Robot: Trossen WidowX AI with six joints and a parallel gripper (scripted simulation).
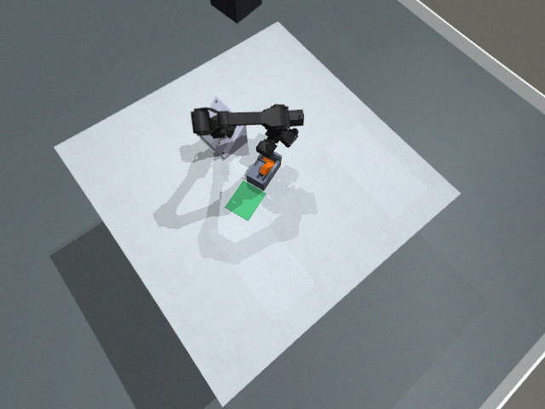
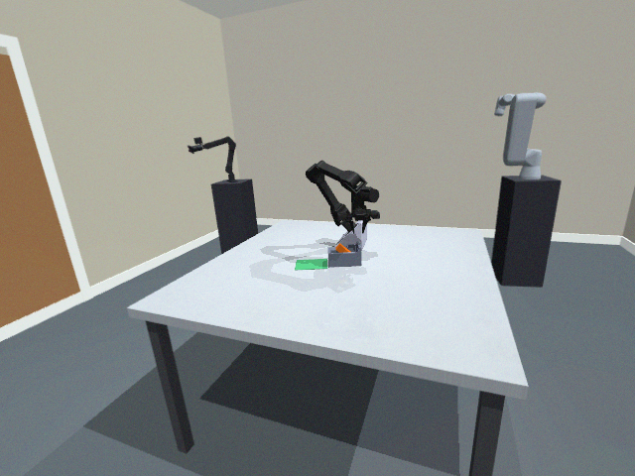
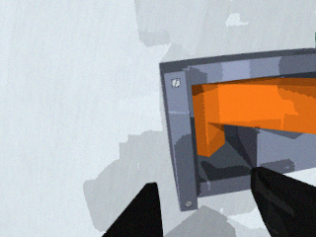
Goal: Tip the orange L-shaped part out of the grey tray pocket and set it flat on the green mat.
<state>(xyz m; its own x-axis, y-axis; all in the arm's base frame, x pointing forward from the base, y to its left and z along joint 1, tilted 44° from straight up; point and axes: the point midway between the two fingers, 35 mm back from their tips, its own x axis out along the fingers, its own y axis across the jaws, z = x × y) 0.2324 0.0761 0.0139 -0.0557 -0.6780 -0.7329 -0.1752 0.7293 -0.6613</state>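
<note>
The white table [image 2: 420, 317] carries everything near its middle, a little toward the far edge in the exterior view. The black WidowX arm [image 1: 246, 118] rises from its base plate, bends over at the elbow and points its wrist down at the grey tray [image 1: 254, 175]. The tray sits just beside the green mat [image 1: 243, 201], on the mat's far side, its near corner about touching the mat's edge.

The gripper [image 3: 207, 224] hangs above the tray's far end with its two dark fingers partly apart, roughly mid-spread, and nothing between them. In the wrist view one finger shows over the bare table outside the tray's end wall, the other over the tray's inside; neither is seen touching the part or the tray.

The orange L-shaped part [image 3: 251, 109] is in the tray but not flush: in the wrist view its short leg drops into the pocket beside the screwed end wall, and its long bar runs off toward the right edge of the view. In the exterior view an orange end [image 2: 342, 248] pokes up above the tray's rim. The part lies ahead of the fingertips, apart from them.
</note>
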